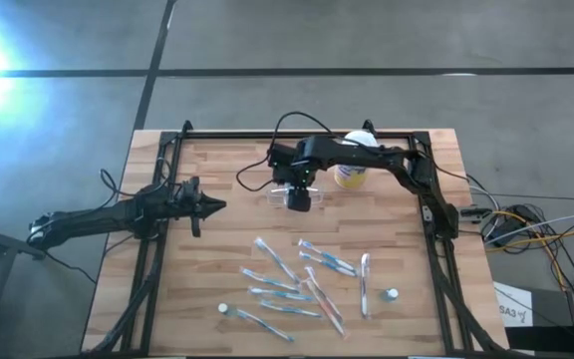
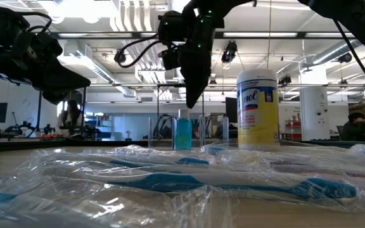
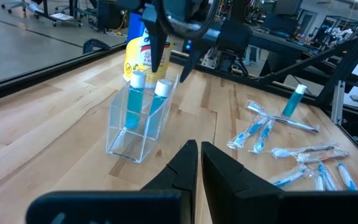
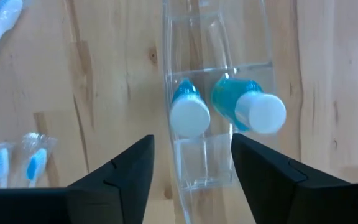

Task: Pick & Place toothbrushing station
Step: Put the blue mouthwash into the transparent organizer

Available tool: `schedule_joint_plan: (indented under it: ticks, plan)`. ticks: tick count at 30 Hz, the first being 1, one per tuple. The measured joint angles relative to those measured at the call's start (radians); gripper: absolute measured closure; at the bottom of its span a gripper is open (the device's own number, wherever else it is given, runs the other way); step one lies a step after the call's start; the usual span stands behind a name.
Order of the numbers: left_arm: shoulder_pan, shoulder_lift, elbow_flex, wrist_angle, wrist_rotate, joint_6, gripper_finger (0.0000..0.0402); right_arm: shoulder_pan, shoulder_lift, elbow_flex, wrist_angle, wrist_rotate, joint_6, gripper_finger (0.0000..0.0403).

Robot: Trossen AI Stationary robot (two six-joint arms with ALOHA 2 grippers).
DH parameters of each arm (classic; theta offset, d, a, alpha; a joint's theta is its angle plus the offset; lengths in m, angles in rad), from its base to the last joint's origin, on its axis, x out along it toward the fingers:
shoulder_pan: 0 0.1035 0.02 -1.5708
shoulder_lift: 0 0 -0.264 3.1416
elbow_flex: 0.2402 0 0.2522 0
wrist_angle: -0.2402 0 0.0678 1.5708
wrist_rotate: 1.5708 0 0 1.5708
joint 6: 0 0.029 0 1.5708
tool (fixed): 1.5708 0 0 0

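Bare worktop (image 1: 217, 170) left of toothbrushing station (image 1: 285, 195), canister (image 1: 352, 172) close on its right, wrapped toothbrushes (image 1: 297, 284) crowding the front.

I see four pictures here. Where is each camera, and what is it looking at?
High view: above the table, looking straight down; both arms show, the right gripper over the clear holder.
Low view: at table height, looking level past wrapped toothbrushes to the holder and canister; arms come in from above.
Left wrist view: on the left arm, facing the holder; its own shut fingers show.
Right wrist view: on the right arm, looking down into the holder; its fingers stand open.
All four share the holder with its two blue tubes.
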State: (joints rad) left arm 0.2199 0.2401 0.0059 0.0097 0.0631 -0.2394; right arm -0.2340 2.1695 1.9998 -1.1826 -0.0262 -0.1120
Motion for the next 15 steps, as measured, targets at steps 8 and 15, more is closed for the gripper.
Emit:
schedule_joint_plan:
  ticks: [8,15]
  plan:
    - [0.0,0.0,0.0,0.0,0.0,0.0,0.0376,0.0,-0.009,0.081,-0.061,0.0,-0.023,0.0186]
    - [0.0,0.0,0.0,0.0,0.0,0.0,0.0376,0.001,-0.059,0.127,-0.108,0.0,-0.043,0.0186]
